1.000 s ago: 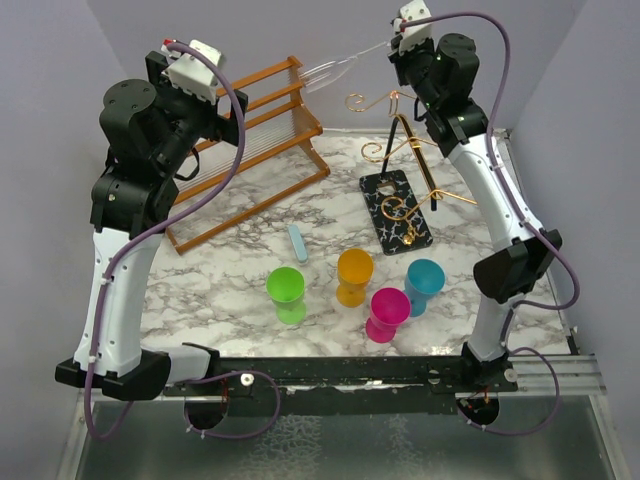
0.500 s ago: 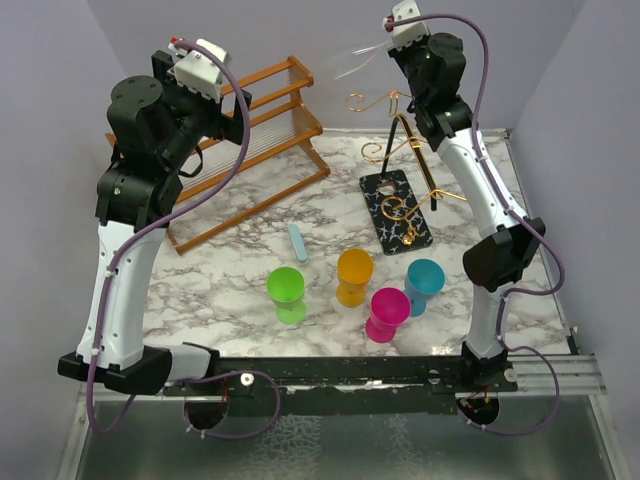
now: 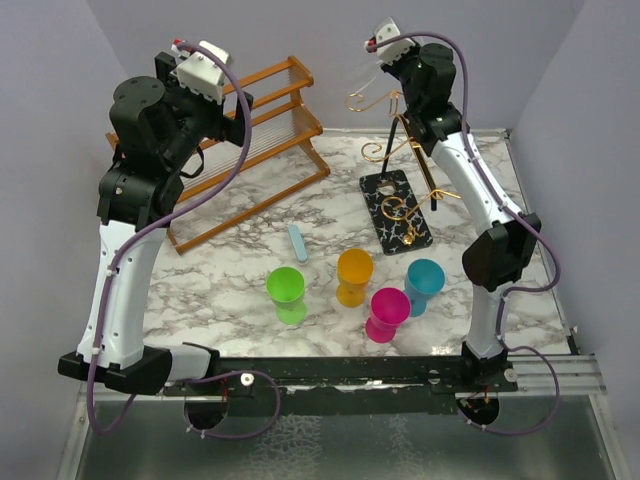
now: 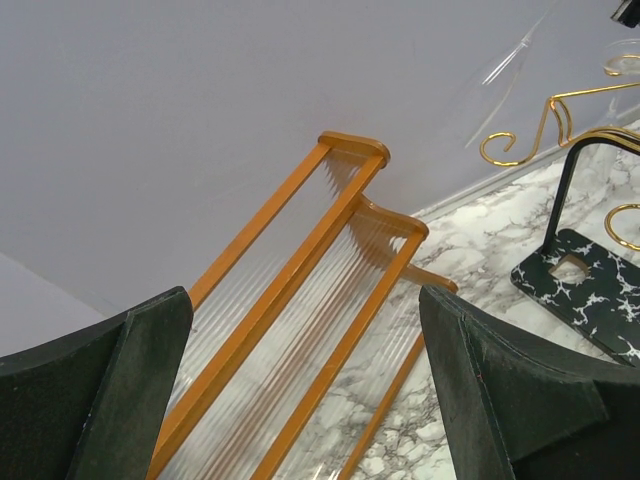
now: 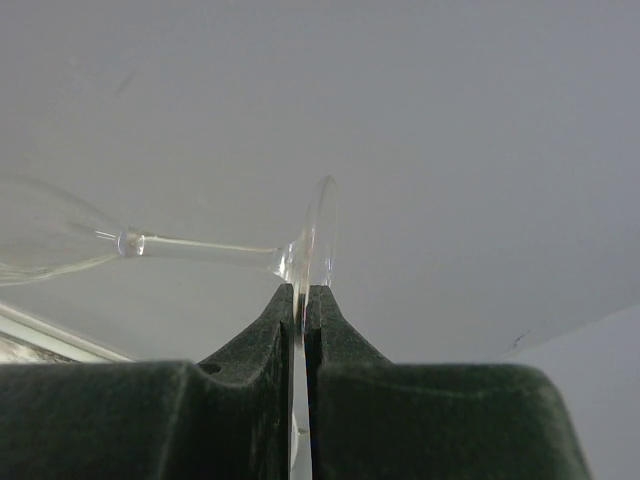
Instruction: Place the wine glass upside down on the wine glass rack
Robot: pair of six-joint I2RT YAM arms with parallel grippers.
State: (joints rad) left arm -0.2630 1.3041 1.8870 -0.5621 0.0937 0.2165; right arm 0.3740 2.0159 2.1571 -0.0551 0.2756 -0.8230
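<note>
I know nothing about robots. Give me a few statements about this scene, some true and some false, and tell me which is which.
1. The right tool pinches the wine glass by its foot. True.
2. The wine glass hangs on the wine glass rack. False: it is held up in the air, off the rack.
3. The left tool is open and holds nothing. True.
4. There are three coloured cups. False: there are four, a green cup, an orange cup, a pink cup and a blue cup.
</note>
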